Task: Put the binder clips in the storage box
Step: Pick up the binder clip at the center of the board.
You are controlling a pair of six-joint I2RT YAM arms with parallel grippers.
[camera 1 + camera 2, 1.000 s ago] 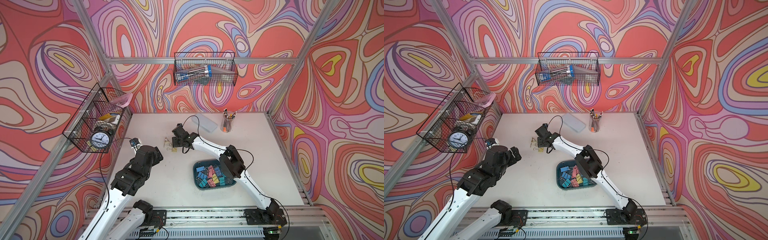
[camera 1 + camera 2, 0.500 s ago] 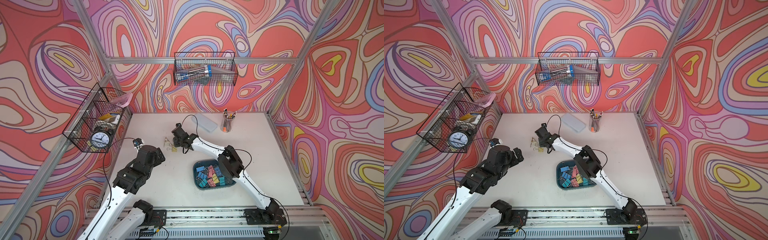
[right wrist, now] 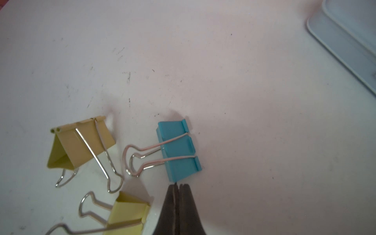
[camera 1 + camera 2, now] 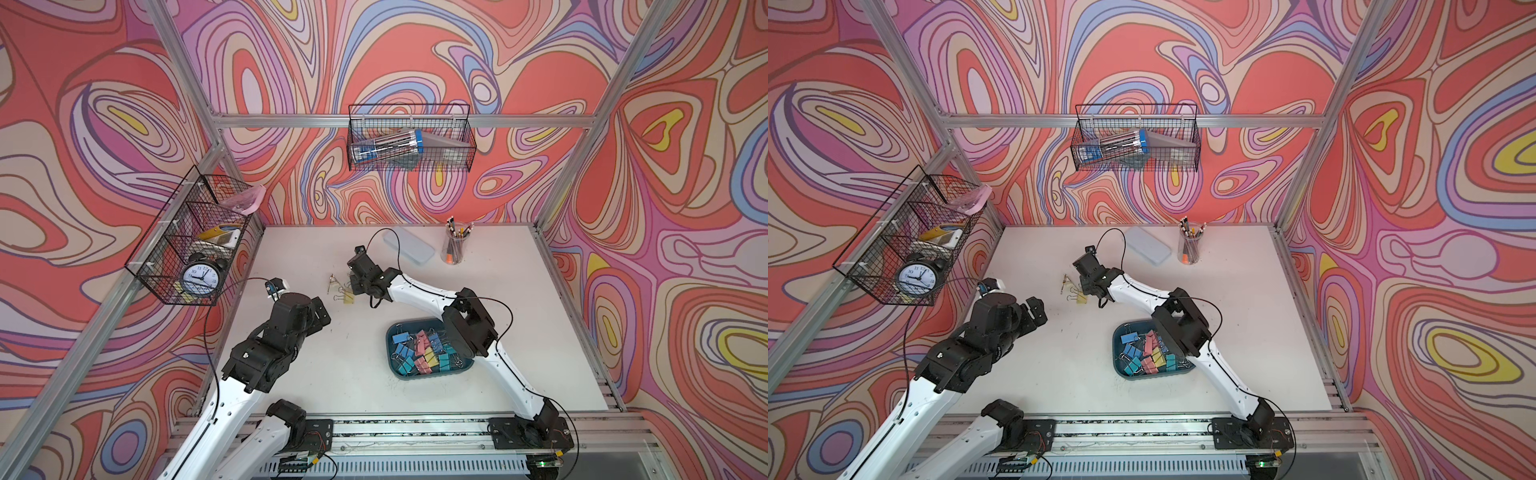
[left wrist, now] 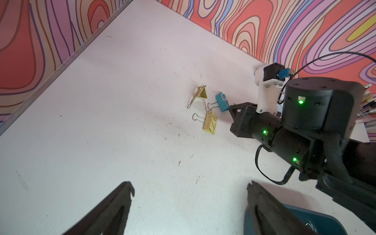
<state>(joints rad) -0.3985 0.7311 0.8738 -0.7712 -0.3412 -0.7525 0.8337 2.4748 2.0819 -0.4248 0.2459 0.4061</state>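
Three binder clips lie loose on the white table: a blue one (image 3: 177, 150) (image 5: 221, 102) and two yellow ones (image 3: 81, 142) (image 3: 128, 213), also visible in both top views (image 4: 348, 297) (image 4: 1080, 298). My right gripper (image 3: 179, 186) (image 4: 352, 286) is shut, its tips touching the blue clip's near edge, with nothing visible between the jaws. The dark teal storage box (image 4: 436, 372) (image 4: 1154, 374) holds several coloured clips and sits under the right arm's elbow. My left gripper (image 5: 190, 187) (image 4: 320, 316) hangs open over bare table, short of the loose clips.
A pale flat lidded case (image 4: 409, 245) and a pencil cup (image 4: 455, 249) stand at the back of the table. Wire baskets hang on the back wall (image 4: 409, 139) and the left wall (image 4: 187, 245), the left one holding a clock.
The right gripper's jaws have closed beside the blue clip. The left arm has shifted slightly toward the table's middle, its gripper still open.
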